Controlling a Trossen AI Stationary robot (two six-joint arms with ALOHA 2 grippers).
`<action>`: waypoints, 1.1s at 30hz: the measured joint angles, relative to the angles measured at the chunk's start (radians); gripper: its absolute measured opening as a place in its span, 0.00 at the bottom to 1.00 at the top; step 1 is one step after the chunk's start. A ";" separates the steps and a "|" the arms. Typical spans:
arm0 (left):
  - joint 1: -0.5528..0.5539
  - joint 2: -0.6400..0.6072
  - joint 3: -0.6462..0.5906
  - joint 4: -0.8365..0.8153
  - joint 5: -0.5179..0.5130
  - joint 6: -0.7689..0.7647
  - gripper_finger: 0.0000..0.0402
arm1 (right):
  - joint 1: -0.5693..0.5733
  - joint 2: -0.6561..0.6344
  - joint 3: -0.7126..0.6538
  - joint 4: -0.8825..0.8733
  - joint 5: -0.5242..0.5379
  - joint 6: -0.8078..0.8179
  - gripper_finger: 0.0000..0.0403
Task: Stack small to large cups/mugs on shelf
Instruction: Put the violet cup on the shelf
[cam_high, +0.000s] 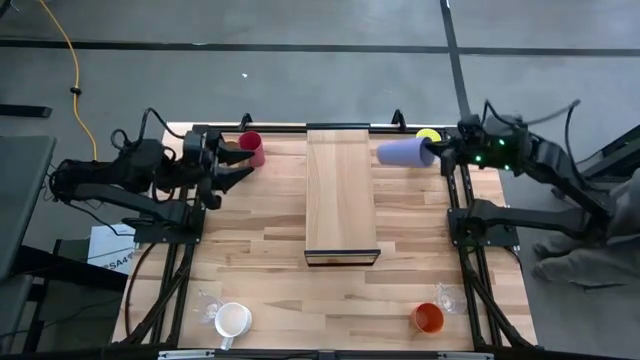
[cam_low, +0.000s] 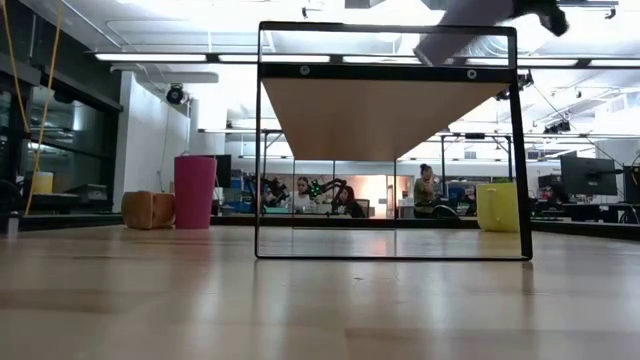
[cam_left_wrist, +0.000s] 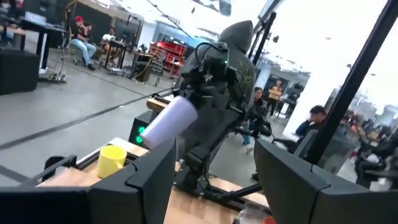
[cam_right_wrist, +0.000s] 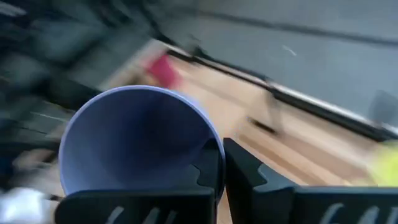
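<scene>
Two grippers we saw: right gripper (cam_high: 437, 153) clamped on the lavender tumbler (cam_high: 401, 152) at the shelf's (cam_high: 341, 195) two o'clock; left gripper (cam_high: 238, 167) apart by the crimson tumbler (cam_high: 251, 147).

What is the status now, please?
Right hand shut on lavender plastic tumbler, lifted beside pale wooden shelf. Left hand open near crimson tumbler. Shelf top bare.

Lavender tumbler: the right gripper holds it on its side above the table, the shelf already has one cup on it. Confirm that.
Not quite. The shelf carries no cup, as the high view shows. The rest stands: the right gripper is shut on the lavender tumbler, held on its side above the table.
</scene>
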 joint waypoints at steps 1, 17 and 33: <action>0.000 0.008 0.000 0.007 0.001 0.025 0.51 | 0.017 -0.023 -0.043 0.090 -0.022 0.000 0.00; 0.000 0.109 0.122 -0.115 -0.009 0.216 0.51 | 0.069 -0.017 -0.212 0.616 -0.264 -0.045 0.00; 0.000 0.109 0.122 -0.114 -0.012 0.216 0.51 | 0.069 0.003 -0.194 0.573 -0.208 -0.003 0.00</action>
